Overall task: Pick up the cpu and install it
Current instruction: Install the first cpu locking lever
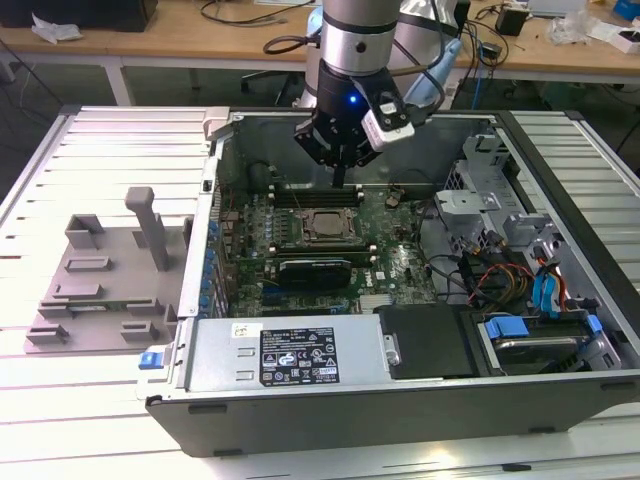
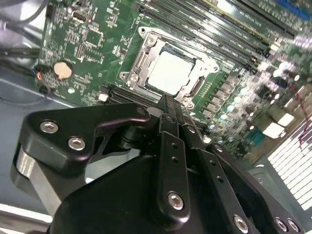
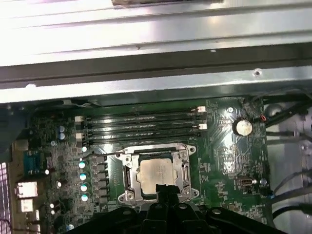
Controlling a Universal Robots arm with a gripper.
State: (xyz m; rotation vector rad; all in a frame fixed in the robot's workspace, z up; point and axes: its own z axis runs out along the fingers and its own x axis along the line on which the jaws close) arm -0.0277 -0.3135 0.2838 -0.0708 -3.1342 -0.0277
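Inside the open computer case [image 1: 560,130], on the green motherboard [image 1: 400,260]: the cpu [image 1: 326,224], silver top up, seated in the socket [image 1: 322,228] within its metal frame. Same item in both wrist views, cpu [image 2: 170,72] [image 3: 157,173] lying flat and square to the frame.

End effector [image 1: 340,180]: black, hanging above the cpu socket in the exterior view. Fingers [image 2: 171,122] pressed together with no visible gap and nothing between them; tip near the socket frame but, as far as can be told, not touching the cpu.

Coin cell battery [image 3: 242,127]: round, on the board beside the socket.

Grey holder tray [image 1: 105,280]: on the slatted white counter [image 1: 60,400], at the exterior view's left, right beside the case.

Power supply [image 1: 290,352]: grey box along the near side of the case.

Drive bay with blue fittings [image 1: 545,300]: at the exterior view's right.
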